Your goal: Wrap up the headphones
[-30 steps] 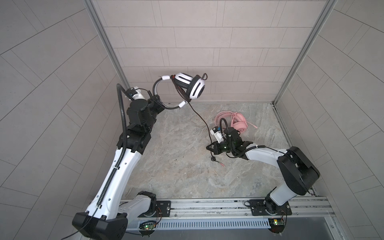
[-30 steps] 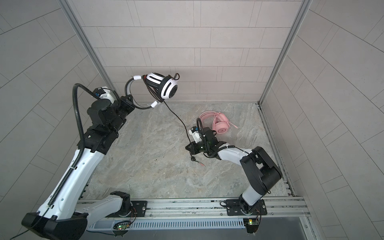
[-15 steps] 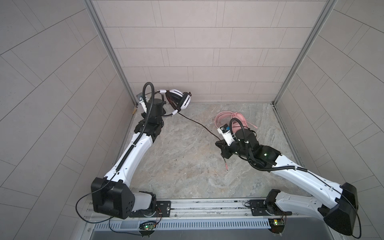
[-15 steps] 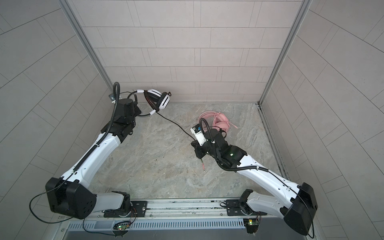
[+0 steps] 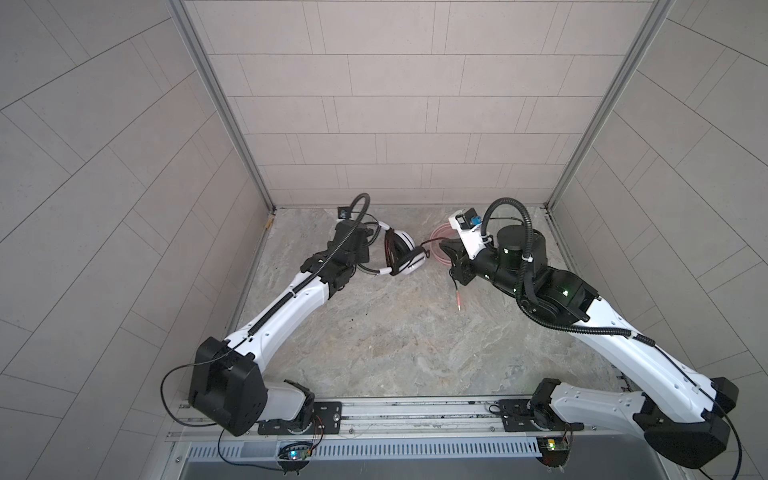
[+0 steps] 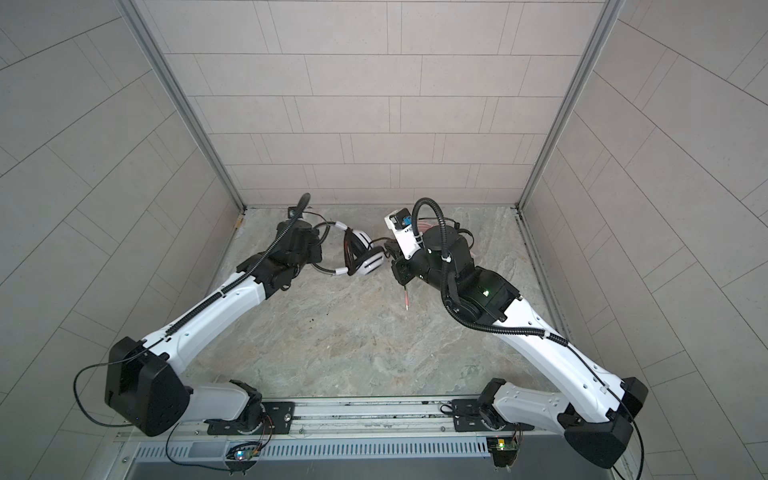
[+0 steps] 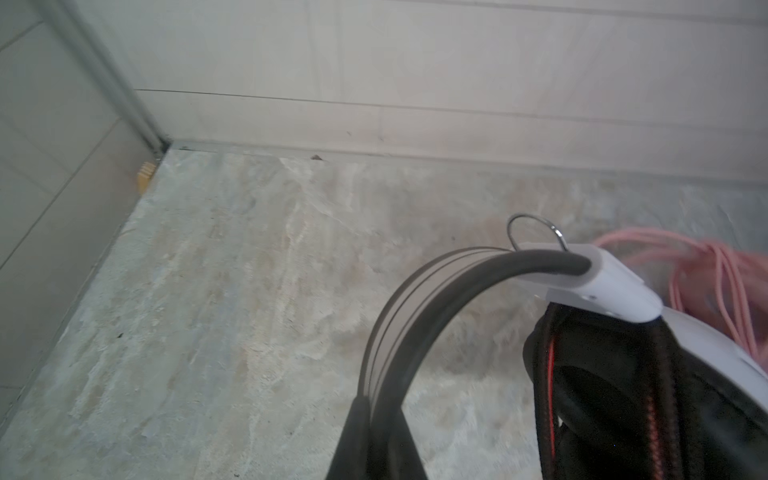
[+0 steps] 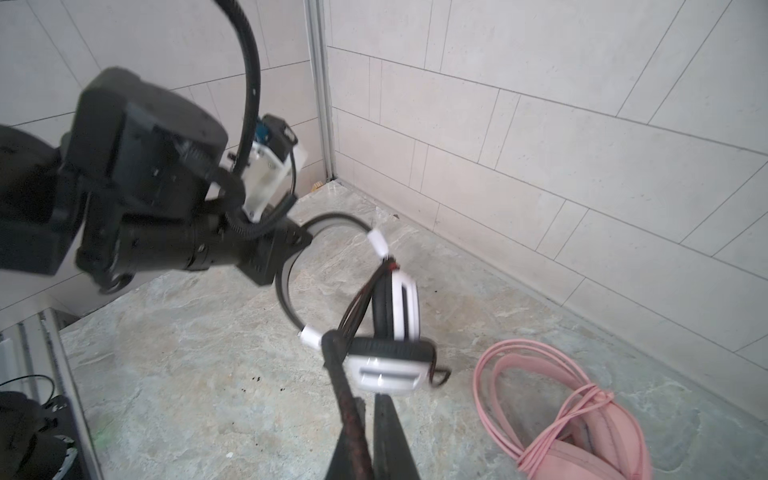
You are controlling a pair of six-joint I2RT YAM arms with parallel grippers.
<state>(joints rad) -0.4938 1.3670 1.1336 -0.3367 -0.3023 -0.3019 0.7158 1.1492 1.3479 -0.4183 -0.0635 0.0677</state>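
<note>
**Top views.** In both top views the left gripper (image 5: 365, 249) is clamped tight on the wire headband of the white-and-black headset (image 5: 409, 257). The headset sits at frame centre, near the back wall. Whether it touches the tabletop (image 5: 395, 345) cannot be determined. Turns of its black cable (image 5: 390, 253) cross the earcups. A free length runs right to the right gripper (image 5: 445, 249), which is pressed together on it. The plug end (image 5: 458, 301) hangs below that gripper. Loops of pink cable (image 5: 438, 235) show just right of centre, partly behind the right arm.

**Left wrist view.** The gripper's fingers (image 7: 353, 440) pinch the headband (image 7: 415, 299) at bottom centre. An earcup with braided cable fills the lower right. Pink cable lies at the right edge.

**Right wrist view.** At bottom centre the fingers (image 8: 390, 440) pinch the braided cable. The white-and-black headset is at centre. The pink headset (image 8: 590, 453) lies on the tabletop at lower right with its cable bundled, apart from the other headset.
</note>
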